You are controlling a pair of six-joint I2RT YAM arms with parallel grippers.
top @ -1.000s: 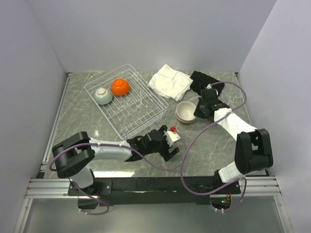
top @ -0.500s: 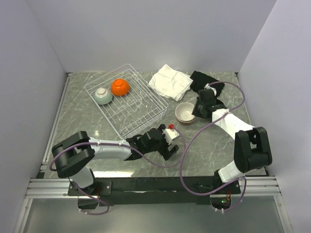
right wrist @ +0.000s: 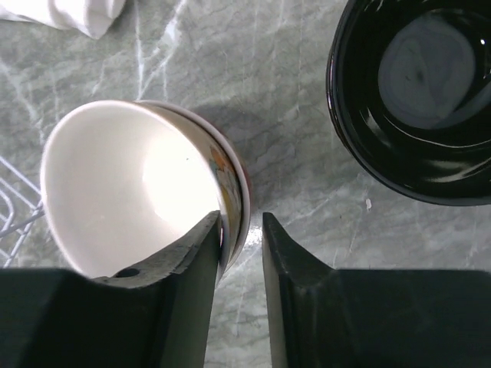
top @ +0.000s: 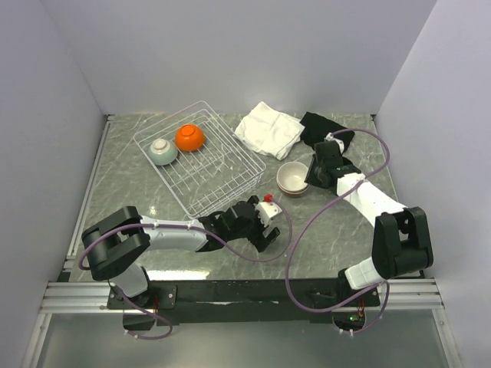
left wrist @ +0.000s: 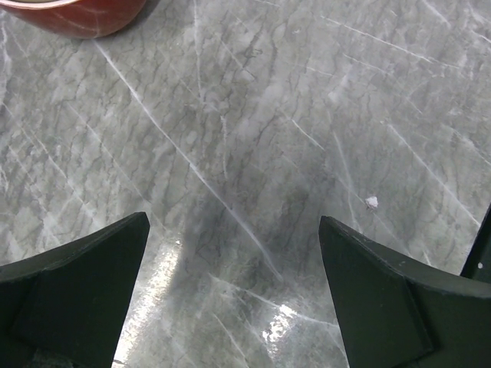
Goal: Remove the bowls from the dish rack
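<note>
Right tool narrowly parted astride rim of stacked bowls, left tool wide apart above table

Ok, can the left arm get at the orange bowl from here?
Probably yes. The left gripper is open and empty, low over the table by the rack's near corner. The orange bowl sits upturned in the rack, nothing above it, and the rack's sides are low. Only a pale bowl sits beside it.
</note>
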